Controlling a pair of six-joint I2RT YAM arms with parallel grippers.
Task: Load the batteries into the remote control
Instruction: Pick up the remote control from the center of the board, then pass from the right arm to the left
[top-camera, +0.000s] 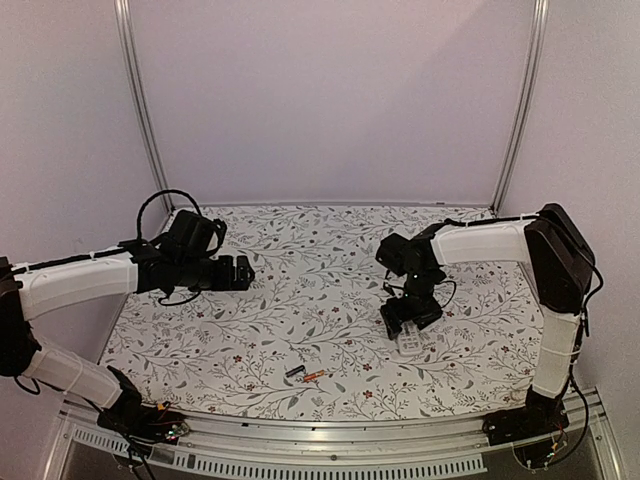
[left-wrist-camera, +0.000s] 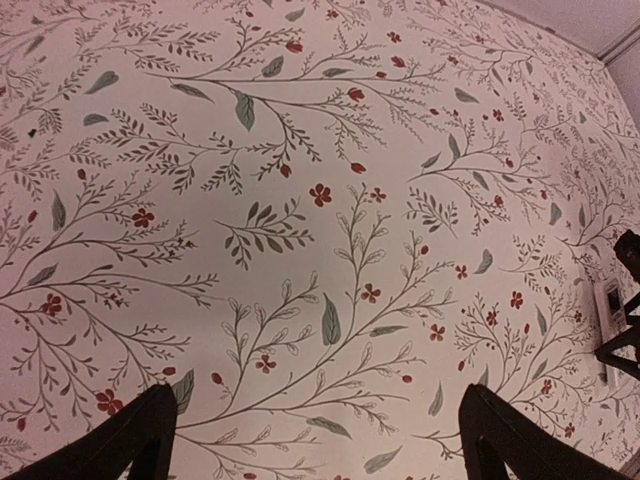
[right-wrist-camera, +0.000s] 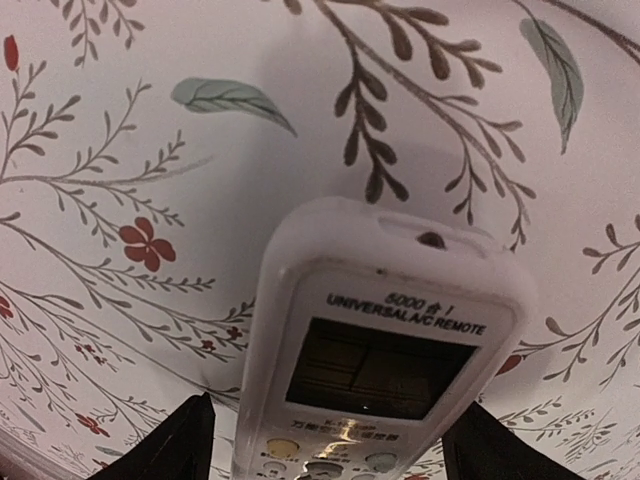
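Observation:
The white remote control (right-wrist-camera: 380, 330) lies display-up on the flowered cloth, right of the table's middle (top-camera: 410, 342). My right gripper (right-wrist-camera: 330, 445) reaches down over it, open, with one dark finger on each side of its body and a narrow gap showing at the left finger (right-wrist-camera: 185, 445). The two batteries lie side by side near the front edge, the dark one (top-camera: 294, 371) left of the orange one (top-camera: 314, 376). My left gripper (top-camera: 240, 272) hovers open over bare cloth at the left, with nothing between its fingertips (left-wrist-camera: 315, 440). The remote's battery bay faces down, hidden.
The flowered cloth (top-camera: 300, 300) covers the whole table. A metal rail (top-camera: 330, 440) runs along the front edge, and frame posts (top-camera: 140, 110) stand at the back corners against pale walls. In the left wrist view the remote (left-wrist-camera: 612, 305) shows at the far right edge.

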